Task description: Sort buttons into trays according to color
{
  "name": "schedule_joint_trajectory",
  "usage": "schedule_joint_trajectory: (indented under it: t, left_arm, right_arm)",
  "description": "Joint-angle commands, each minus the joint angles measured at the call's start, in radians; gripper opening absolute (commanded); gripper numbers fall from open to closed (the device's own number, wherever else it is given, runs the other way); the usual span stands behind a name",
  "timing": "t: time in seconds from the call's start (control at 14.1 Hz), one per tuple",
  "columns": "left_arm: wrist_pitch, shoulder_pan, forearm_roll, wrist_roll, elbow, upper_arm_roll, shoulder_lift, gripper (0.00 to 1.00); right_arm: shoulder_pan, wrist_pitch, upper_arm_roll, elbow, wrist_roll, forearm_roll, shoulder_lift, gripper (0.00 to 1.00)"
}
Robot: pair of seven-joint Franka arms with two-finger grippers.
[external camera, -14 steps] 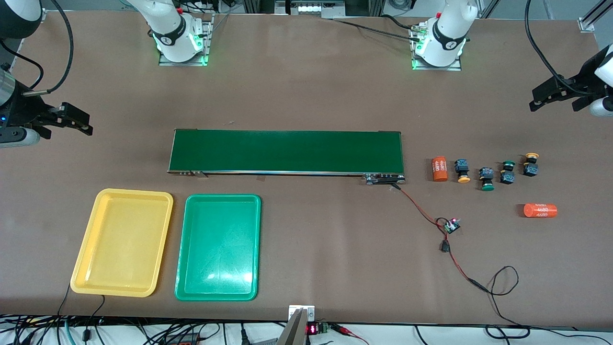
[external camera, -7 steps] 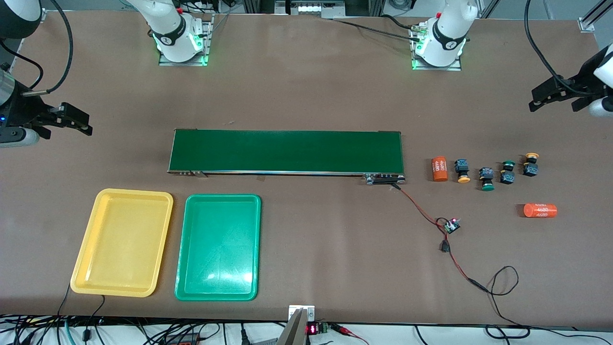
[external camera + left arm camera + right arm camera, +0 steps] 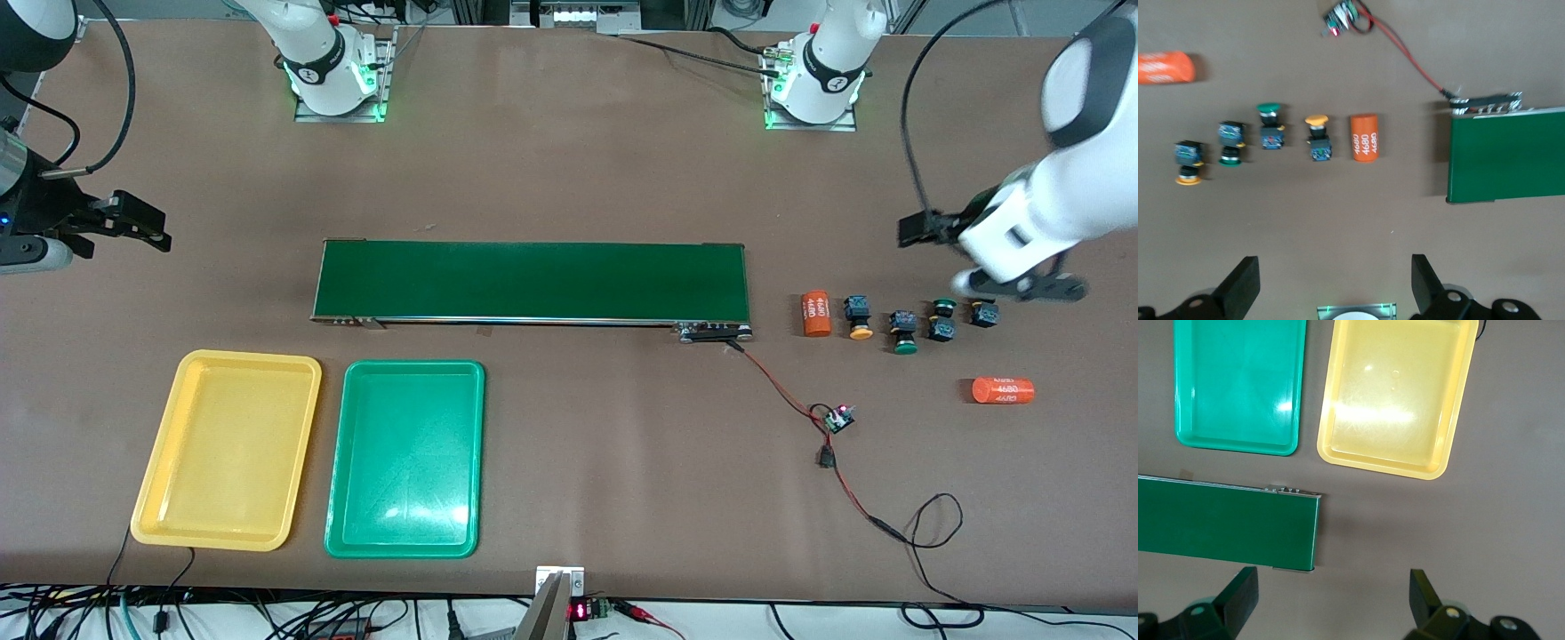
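Observation:
Four buttons lie in a row past the conveyor's end, toward the left arm's end of the table: a yellow-capped button (image 3: 858,318) (image 3: 1318,137), a green-capped button (image 3: 904,332) (image 3: 1270,125), another green-capped button (image 3: 942,319) (image 3: 1231,141), and a button (image 3: 983,313) (image 3: 1188,160) whose yellow cap shows only in the left wrist view. My left gripper (image 3: 1018,286) (image 3: 1333,263) hangs open and empty over the table beside this row. The yellow tray (image 3: 227,449) (image 3: 1395,393) and the green tray (image 3: 406,458) (image 3: 1238,387) lie empty side by side. My right gripper (image 3: 142,224) (image 3: 1331,577) waits open.
A long dark green conveyor belt (image 3: 532,281) (image 3: 1508,157) (image 3: 1225,523) crosses the middle of the table. One orange cylinder (image 3: 816,313) (image 3: 1365,137) lies beside the buttons. A second orange cylinder (image 3: 1002,390) (image 3: 1165,67) lies nearer the camera. A small circuit board (image 3: 838,418) trails red and black wires.
The left arm has swung in from the table's edge and now hangs over the table by the button row, covering one yellow cap in the front view. The right arm has not moved.

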Motion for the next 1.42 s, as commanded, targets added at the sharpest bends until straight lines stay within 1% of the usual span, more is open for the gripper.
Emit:
schedule_joint_trajectory:
  t: [0.0,0.21,0.35,0.5,0.71,0.78,0.85,0.92,0.99,1.06,1.2,1.27,1.34]
  left_arm:
    - [0.012,0.002,-0.005,0.017,0.025,0.000,0.078,1.00]
    - [0.100,0.001,-0.024,0.005,0.011,0.000,0.156,1.00]
    - [0.117,0.024,-0.111,0.005,0.013,0.002,0.212,1.00]
    - [0.179,0.041,-0.119,0.016,0.010,0.002,0.271,1.00]
    - [0.236,0.041,-0.124,0.014,0.007,0.000,0.327,1.00]
    - [0.261,0.041,-0.124,0.014,-0.013,0.000,0.331,1.00]
    - [0.314,0.041,-0.124,0.017,-0.059,0.000,0.327,1.00]
    - [0.397,0.041,-0.124,0.017,-0.134,0.000,0.316,1.00]
    - [0.451,0.035,-0.124,0.017,-0.178,0.000,0.301,1.00]
    - [0.478,0.029,-0.124,0.017,-0.203,-0.006,0.296,1.00]
    - [0.491,0.036,-0.122,0.019,-0.217,-0.020,0.298,1.00]
    - [0.524,0.033,-0.124,0.019,-0.242,-0.021,0.298,1.00]
    - [0.589,0.033,-0.122,0.019,-0.287,-0.021,0.298,1.00]
  right_arm:
    - [-0.004,-0.003,0.001,0.018,0.005,0.014,0.007,1.00]
    - [-0.005,-0.002,0.001,0.018,0.005,0.016,0.007,1.00]
    - [-0.005,-0.002,0.001,0.018,0.005,0.015,0.007,1.00]
    - [-0.005,-0.002,0.001,0.018,0.005,0.014,0.007,1.00]
    - [-0.005,-0.002,-0.001,0.018,0.005,0.013,0.007,1.00]
    - [-0.005,-0.002,-0.001,0.018,0.005,0.013,0.007,1.00]
    - [-0.005,0.000,-0.002,0.018,0.005,0.014,0.007,1.00]
    - [-0.005,0.000,-0.002,0.018,0.005,0.014,0.007,1.00]
    - [-0.005,0.001,-0.002,0.018,0.005,0.013,0.007,1.00]
    - [-0.005,0.006,-0.002,0.018,0.005,0.013,0.007,1.00]
    - [-0.005,0.006,-0.002,0.018,0.005,0.014,0.007,1.00]
    - [-0.005,0.006,-0.002,0.018,0.005,0.013,0.009,1.00]
    - [-0.005,0.006,-0.002,0.018,0.005,0.014,0.013,1.00]
